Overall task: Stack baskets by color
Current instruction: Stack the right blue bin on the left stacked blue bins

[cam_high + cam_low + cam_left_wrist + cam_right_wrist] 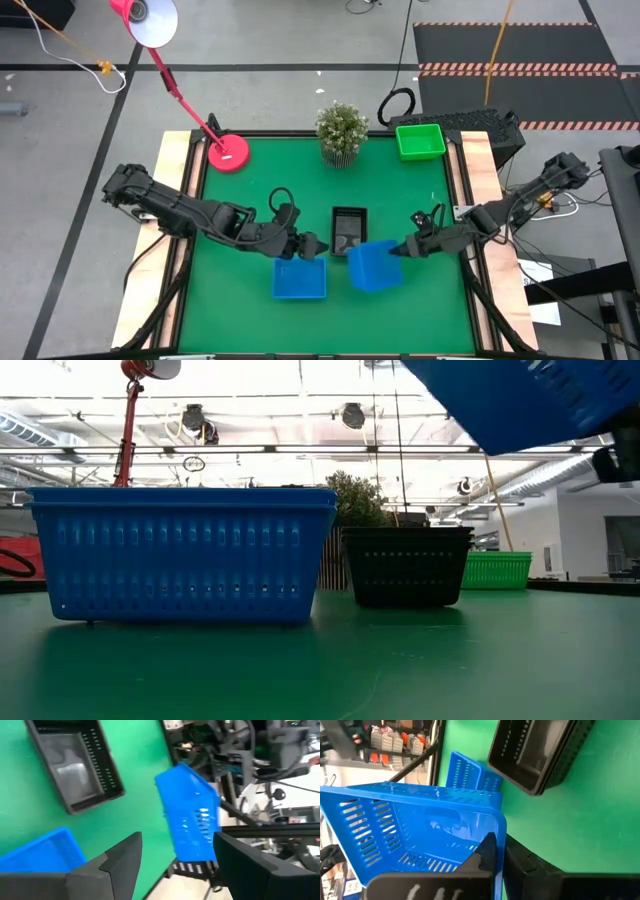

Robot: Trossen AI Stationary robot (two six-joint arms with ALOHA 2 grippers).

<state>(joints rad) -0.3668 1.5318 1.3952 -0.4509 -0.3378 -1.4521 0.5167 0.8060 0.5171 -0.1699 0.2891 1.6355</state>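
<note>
High: right gripper point(403, 249) is clamped on the rim of a blue basket point(374, 265), which is tilted, right of the second blue basket point(299, 278) sitting flat on the table point(400, 190). Left gripper point(318, 246) hangs with fingers spread at that basket's far right corner, holding nothing. Black basket point(349, 229) lies between the arms; green basket point(420, 141) is at the far right corner, well apart.

Low: held blue point(520, 400) is off the table, tilted, likely lifted to clear the resting blue's point(180, 555) rim for nesting. Black point(405, 565) and green point(497, 570) stand behind.

Left wrist: fingers point(122, 857) apart, empty; the lifted blue basket point(192, 815) is ahead.

Right wrist: fingers point(487, 852) pinch the wall of the blue basket point(415, 830), one inside, one outside.
</note>
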